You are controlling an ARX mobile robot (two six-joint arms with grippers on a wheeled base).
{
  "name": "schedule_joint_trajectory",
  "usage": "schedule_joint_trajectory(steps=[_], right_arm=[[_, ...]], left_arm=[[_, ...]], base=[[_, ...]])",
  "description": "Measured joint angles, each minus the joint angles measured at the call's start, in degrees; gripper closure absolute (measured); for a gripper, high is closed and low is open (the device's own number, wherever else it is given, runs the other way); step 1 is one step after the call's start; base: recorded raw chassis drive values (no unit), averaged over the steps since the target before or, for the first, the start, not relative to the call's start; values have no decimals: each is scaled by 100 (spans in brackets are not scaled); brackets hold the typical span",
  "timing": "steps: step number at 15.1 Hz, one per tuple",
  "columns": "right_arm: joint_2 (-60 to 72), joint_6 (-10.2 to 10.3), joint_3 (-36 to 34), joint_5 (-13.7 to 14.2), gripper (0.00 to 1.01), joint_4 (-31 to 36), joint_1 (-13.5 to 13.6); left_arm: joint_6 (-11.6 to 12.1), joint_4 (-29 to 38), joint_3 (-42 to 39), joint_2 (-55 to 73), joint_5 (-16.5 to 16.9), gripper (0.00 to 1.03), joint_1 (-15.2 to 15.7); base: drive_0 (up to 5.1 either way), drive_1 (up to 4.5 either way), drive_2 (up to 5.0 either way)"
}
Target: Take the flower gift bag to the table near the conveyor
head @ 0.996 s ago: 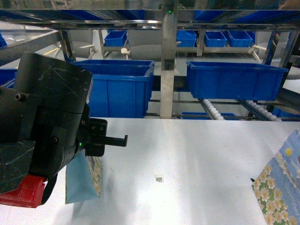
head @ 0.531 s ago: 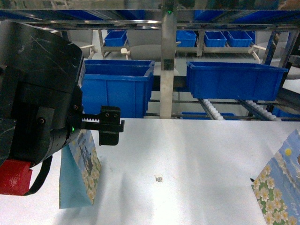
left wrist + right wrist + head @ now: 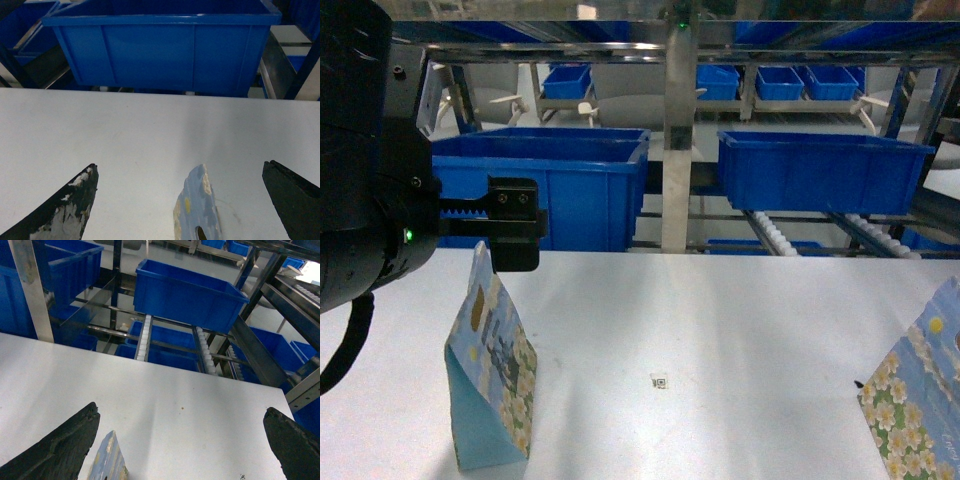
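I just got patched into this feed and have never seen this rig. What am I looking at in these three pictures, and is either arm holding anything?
It is a wheeled robot with two arms.

The head view looks forward over the white table toward the conveyor, a steel rack with roller lanes carrying blue bins. The big black shape on the left is the left arm, close to the camera.

The other two views look out from each wrist between that gripper's dark fingers.

The left gripper is open above the top edge of a flower gift bag, which stands upright on the table on its own. The right gripper is open too, over a second flowered bag at the right edge. Nothing is held.
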Motion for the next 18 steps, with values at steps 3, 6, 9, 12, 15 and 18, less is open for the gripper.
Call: schedule_joint_trajectory(steps=[3,6,9,12,15,18], right_arm=[[0,0,0,0,3,0,0],[0,0,0,0,3,0,0],[-74,717,-1014,-278,29,2291,-55],[-831,973,-1692,-297,68,2559,-57],[-1537,1010,-2236,-299,99,2269,-57],[-2249,1010,-2531,-297,99,1867,-57]], left_arm=[[422,330,-223,-398,-96,5,81],[518,295,-223,-393,-96,5,90],[704,3471,-1666,-247,1412,35,566],[706,3882,-2485,-1493,1908,73,1019],[719,3388,-3152,-2435,2253,101,1357],[721,2761,-3534,-3392,2490,101,1582]], base=[[0,0,0],[0,0,0],[0,0,0],[0,0,0],[0,0,0],[0,0,0]])
